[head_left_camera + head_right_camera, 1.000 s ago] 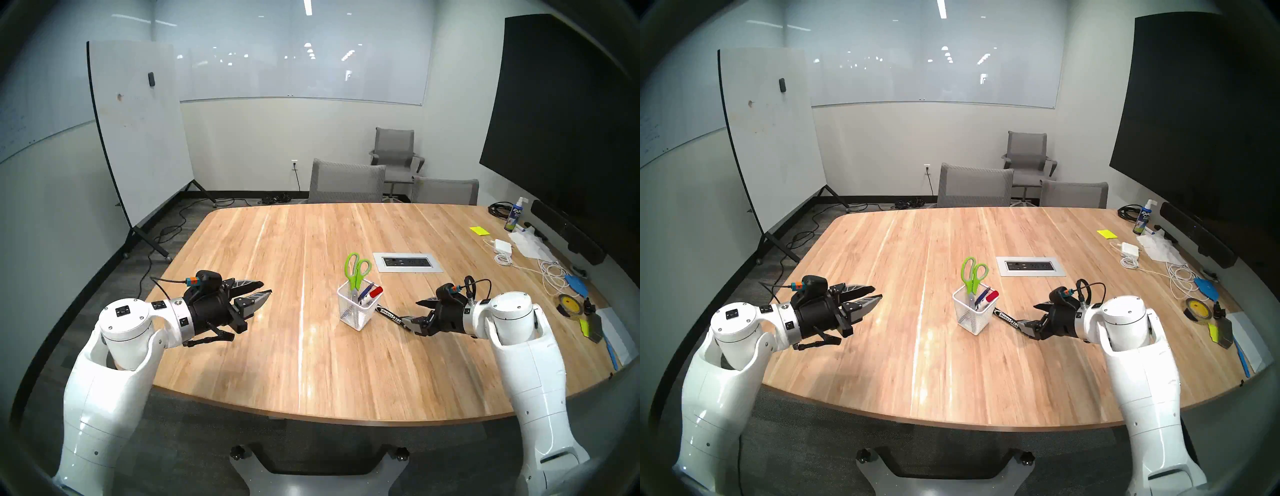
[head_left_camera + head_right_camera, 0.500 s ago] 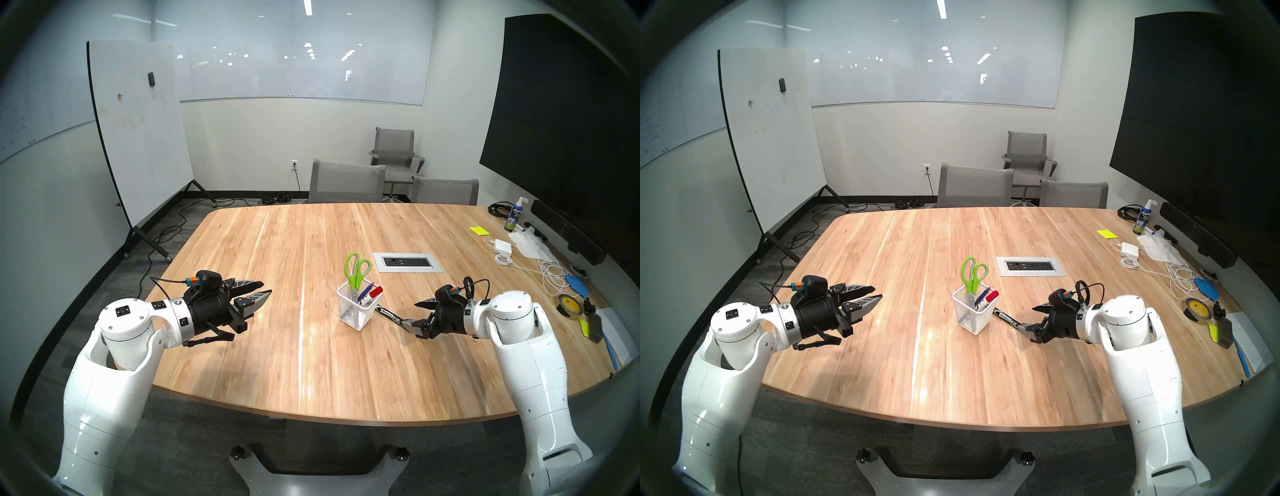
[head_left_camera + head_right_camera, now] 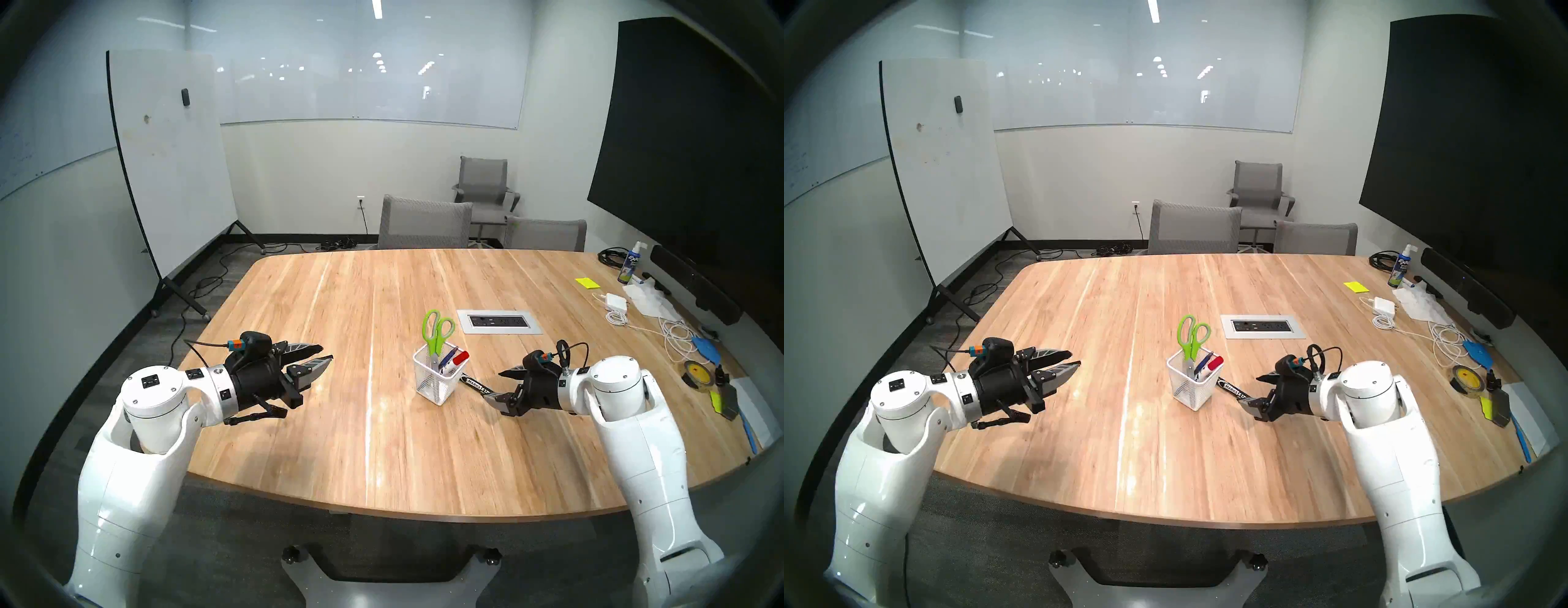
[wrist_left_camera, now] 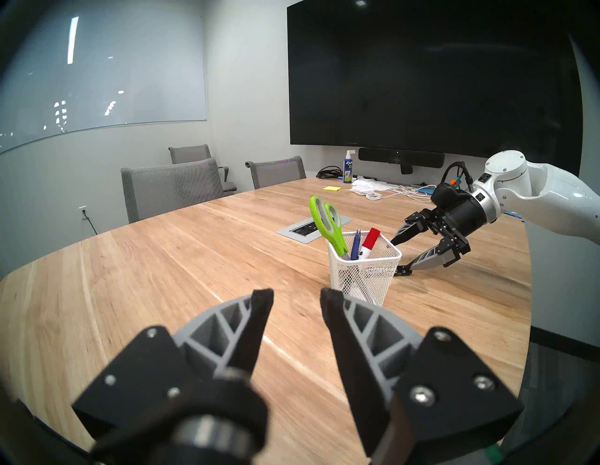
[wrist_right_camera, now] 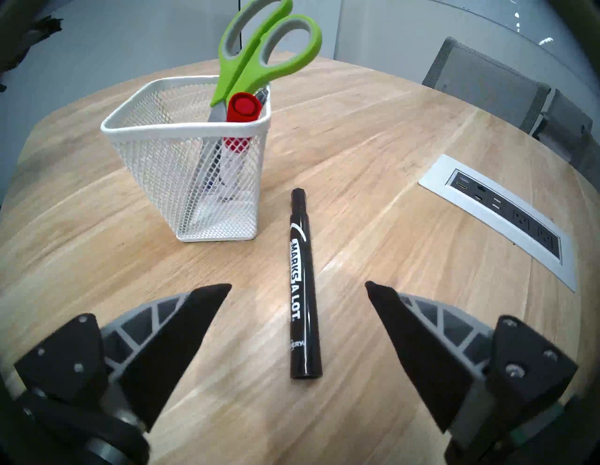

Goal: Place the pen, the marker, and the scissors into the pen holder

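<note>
Altogether: one pen holder (image 5: 181,130), one scissors (image 5: 259,55), two markers, one pen (image 4: 355,245)

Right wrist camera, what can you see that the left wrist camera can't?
Only the right wrist view shows the whole black marker lying flat on the table, between the open right gripper fingers. Only the left wrist view shows the big dark screen, the spray bottle and the white right arm from the side. Both show the white pen holder with the green scissors and the red-capped marker standing in it.
</note>
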`<action>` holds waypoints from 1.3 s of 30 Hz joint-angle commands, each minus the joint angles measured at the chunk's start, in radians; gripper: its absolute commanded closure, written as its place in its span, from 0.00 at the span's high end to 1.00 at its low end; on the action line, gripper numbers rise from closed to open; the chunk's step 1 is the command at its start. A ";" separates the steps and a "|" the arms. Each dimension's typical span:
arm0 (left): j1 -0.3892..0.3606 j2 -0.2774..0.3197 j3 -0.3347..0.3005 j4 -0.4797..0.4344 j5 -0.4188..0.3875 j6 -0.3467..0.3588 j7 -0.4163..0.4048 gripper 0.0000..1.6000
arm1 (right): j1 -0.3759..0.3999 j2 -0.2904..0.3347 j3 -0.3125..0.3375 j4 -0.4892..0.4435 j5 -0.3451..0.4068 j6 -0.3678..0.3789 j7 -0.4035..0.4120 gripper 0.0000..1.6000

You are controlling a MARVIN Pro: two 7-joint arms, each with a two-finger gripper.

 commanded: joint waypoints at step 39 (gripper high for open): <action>-0.003 0.002 -0.003 -0.017 0.000 -0.001 -0.002 0.58 | 0.227 -0.108 -0.124 0.212 -0.088 -0.043 -0.113 1.00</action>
